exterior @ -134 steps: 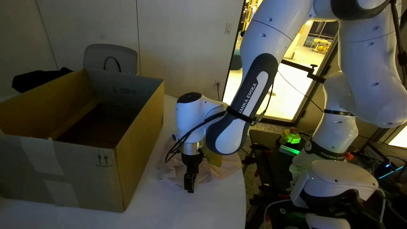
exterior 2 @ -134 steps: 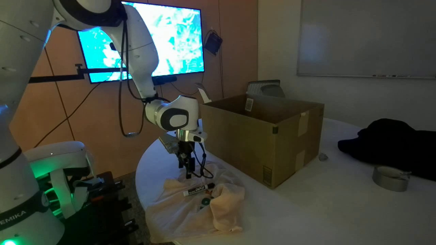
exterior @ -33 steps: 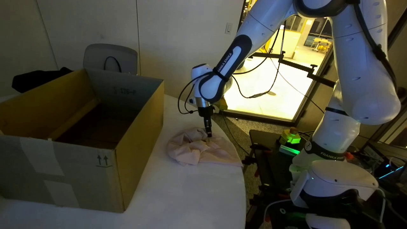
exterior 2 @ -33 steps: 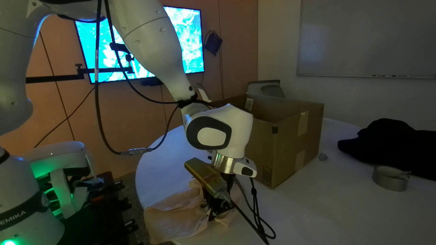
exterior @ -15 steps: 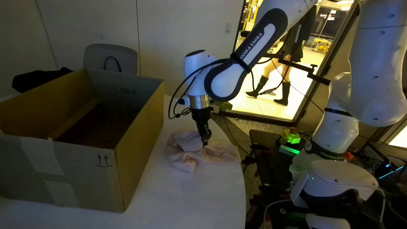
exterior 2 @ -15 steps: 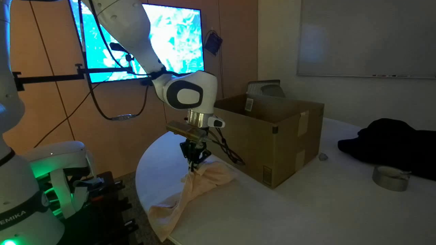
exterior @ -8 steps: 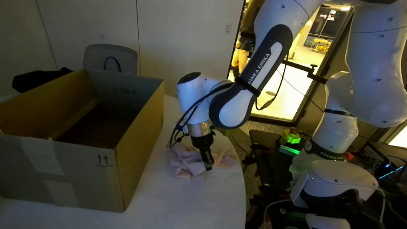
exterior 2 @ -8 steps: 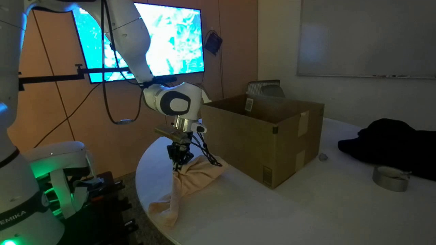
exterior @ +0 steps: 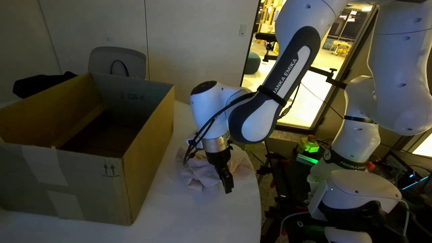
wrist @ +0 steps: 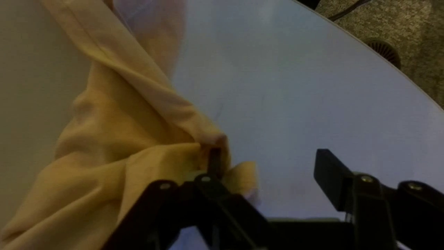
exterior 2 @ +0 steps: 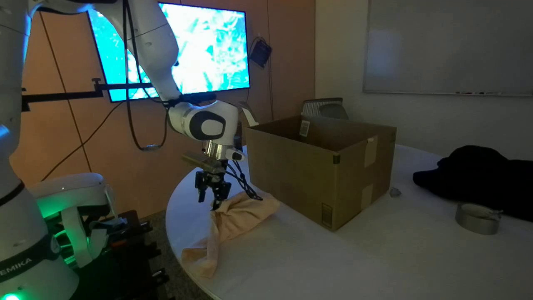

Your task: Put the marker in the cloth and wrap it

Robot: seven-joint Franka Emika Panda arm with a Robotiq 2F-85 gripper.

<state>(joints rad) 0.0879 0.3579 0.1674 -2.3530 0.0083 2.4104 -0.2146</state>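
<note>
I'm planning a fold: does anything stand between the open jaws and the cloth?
Nothing visible does: one jaw seems to touch the cloth, while the other hangs over the table. The box stands beside the cloth, outside that path.

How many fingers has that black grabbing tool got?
2: in the wrist view, one finger is at the folds of the cloth, partly hidden; the other finger stands apart, over the table.

Pale pink cloth [exterior 2: 243, 216], loosely bunched
</note>
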